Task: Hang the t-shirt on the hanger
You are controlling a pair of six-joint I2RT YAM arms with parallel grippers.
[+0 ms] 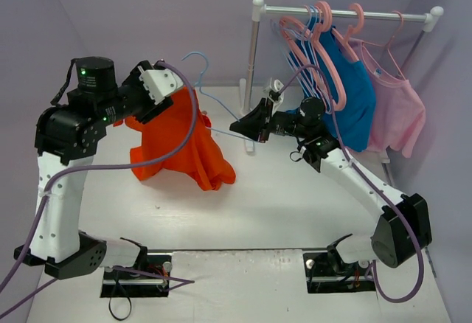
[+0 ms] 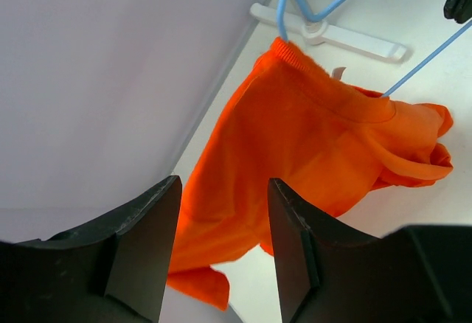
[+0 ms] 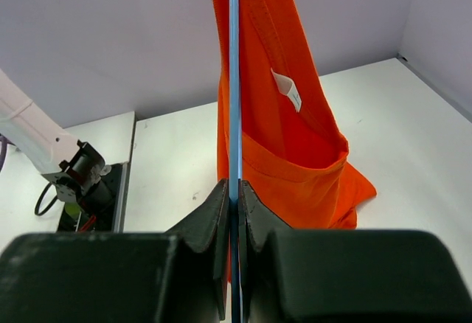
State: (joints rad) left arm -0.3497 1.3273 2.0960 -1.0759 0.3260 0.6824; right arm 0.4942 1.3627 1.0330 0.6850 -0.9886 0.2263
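Observation:
The orange-red t-shirt (image 1: 181,144) hangs in the air on the light-blue hanger (image 1: 221,109), its lower part bunched on the table. The hanger's hook (image 1: 196,59) sticks up above the collar. One hanger arm runs right out of the collar to my right gripper (image 1: 249,129), which is shut on it. In the right wrist view the blue wire (image 3: 234,80) is pinched between the fingers, with the t-shirt (image 3: 287,161) and its white label (image 3: 287,90) behind. My left gripper (image 1: 167,93) is open and empty beside the shirt's upper left; the t-shirt (image 2: 310,146) shows beyond its jaws.
A white clothes rack (image 1: 343,15) stands at the back right with several pink hangers (image 1: 324,50), a blue shirt (image 1: 354,94) and a pale pink top (image 1: 398,113). Its white foot (image 2: 332,35) lies just behind the t-shirt. Purple walls close the back and sides.

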